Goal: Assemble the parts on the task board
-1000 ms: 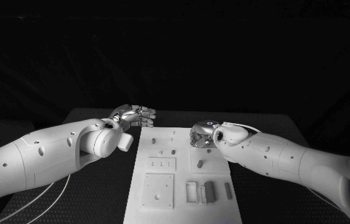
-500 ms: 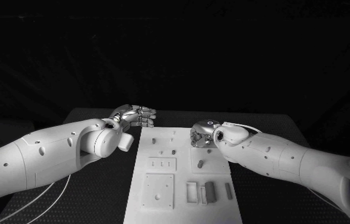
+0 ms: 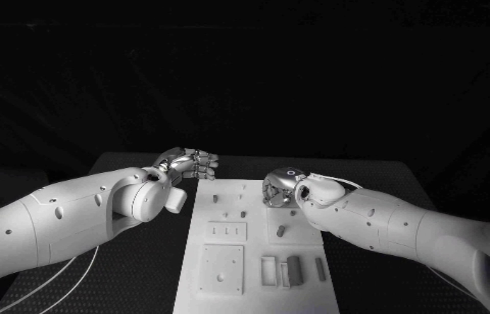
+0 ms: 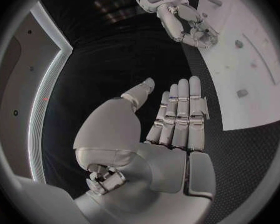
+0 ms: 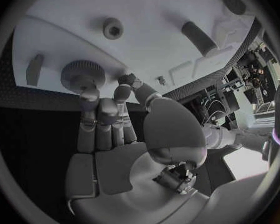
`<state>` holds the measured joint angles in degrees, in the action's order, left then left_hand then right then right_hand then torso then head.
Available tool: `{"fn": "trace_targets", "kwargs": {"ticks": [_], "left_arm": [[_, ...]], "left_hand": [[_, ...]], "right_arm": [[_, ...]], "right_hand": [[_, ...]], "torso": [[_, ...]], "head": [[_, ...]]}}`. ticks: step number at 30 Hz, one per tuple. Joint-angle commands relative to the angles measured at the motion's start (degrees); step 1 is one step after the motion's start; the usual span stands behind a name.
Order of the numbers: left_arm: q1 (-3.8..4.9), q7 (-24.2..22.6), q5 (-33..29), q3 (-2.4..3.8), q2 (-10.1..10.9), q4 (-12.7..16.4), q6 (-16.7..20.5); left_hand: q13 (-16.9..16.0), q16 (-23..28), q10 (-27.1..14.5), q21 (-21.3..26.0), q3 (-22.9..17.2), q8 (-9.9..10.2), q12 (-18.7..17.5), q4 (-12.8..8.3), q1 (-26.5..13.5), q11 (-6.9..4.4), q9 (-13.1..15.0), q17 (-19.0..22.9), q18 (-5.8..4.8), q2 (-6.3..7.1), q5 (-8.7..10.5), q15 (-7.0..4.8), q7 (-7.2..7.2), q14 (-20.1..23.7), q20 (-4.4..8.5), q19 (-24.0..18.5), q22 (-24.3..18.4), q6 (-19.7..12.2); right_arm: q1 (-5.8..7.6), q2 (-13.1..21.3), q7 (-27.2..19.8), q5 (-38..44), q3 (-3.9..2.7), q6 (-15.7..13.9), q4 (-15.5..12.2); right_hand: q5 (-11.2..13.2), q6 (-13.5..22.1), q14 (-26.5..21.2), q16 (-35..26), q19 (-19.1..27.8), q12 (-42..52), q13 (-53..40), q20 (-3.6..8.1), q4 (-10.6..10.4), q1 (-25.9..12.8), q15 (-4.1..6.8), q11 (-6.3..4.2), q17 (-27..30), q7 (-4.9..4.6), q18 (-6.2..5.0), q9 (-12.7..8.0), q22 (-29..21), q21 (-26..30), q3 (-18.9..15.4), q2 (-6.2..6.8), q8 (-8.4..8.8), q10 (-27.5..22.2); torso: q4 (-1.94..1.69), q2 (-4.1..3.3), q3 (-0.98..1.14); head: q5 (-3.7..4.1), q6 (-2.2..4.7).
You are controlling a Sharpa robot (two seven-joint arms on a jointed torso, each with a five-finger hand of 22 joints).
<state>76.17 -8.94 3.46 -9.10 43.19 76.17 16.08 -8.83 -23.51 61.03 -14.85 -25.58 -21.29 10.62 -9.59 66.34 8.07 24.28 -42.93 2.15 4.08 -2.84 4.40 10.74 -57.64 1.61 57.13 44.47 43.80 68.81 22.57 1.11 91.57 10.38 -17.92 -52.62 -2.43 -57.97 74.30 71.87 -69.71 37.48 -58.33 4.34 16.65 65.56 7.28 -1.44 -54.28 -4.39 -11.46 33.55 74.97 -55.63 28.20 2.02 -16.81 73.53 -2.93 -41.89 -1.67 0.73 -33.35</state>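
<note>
The white task board (image 3: 255, 286) lies in the middle of the black table, with several small dark parts on it. My right hand (image 3: 277, 188) is down at the board's far right part, fingers curled down. In the right wrist view its fingertips (image 5: 89, 95) touch the rim of a round knurled part (image 5: 80, 72) that sits flat on the board, and the thumb tip is close beside it. Whether the part is gripped cannot be told. My left hand (image 3: 190, 163) hangs flat over the table just off the board's far left corner, fingers (image 4: 180, 107) straight, holding nothing.
Near the right hand the board carries a small round peg (image 5: 112, 29) and an oblong dark part (image 5: 198, 37). Square plates (image 3: 223, 266) and upright bars (image 3: 293, 269) occupy the near half. Black table (image 3: 143, 271) lies bare on both sides of the board.
My right hand has crept slightly to the left over the board's far end. The left hand has stayed where it was.
</note>
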Motion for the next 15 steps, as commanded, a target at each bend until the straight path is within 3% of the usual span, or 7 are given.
{"fn": "trace_targets", "kwargs": {"ticks": [1, 15], "left_arm": [[0.06, -0.63, 0.27, 0.05, -0.18, 0.02, -0.77], [0.08, -0.69, 0.28, 0.06, -0.58, -0.22, -0.61]], "left_hand": [[-0.04, 0.31, 0.26, 0.33, -0.07, 0.14, -0.3, -0.27, -0.65, 0.21, -0.06, -0.08, 1.11, -0.13, -0.38, -0.08, 0.06, -0.31, -0.2, 0.29, 0.1, -0.17], [-0.06, 0.46, 0.27, 0.37, -0.17, 0.13, -0.4, -0.4, -0.77, 0.22, -0.09, -0.22, 1.11, -0.12, -0.38, -0.07, 0.09, -0.34, -0.2, 0.29, 0.15, -0.2]], "right_arm": [[0.04, -0.34, 1.23, 1.07, -0.02, -3.47, 0.13], [0.15, -3.97, 2.1, 1.02, -0.03, -8.62, 2.56]], "right_hand": [[-0.3, -0.89, 0.09, 0.21, 0.19, -0.21, -0.1, 0.23, 0.07, 0.07, 0.49, -0.19, -0.08, -0.42, -3.54, -0.07, 1.28, -0.25, 0.34, -0.31, -0.16, 0.33], [-0.3, -1.02, 0.08, 0.39, 0.2, -0.4, -0.18, 0.26, 0.08, 0.15, 0.51, -0.22, -0.21, -0.39, -3.54, -0.15, 1.26, -0.53, 0.7, -0.19, -0.05, 0.52]], "torso": [[-0.08, 0.0, -0.04], [0.0, -0.09, -0.06]], "head": [[0.03, 0.21], [-0.16, 1.25]]}}
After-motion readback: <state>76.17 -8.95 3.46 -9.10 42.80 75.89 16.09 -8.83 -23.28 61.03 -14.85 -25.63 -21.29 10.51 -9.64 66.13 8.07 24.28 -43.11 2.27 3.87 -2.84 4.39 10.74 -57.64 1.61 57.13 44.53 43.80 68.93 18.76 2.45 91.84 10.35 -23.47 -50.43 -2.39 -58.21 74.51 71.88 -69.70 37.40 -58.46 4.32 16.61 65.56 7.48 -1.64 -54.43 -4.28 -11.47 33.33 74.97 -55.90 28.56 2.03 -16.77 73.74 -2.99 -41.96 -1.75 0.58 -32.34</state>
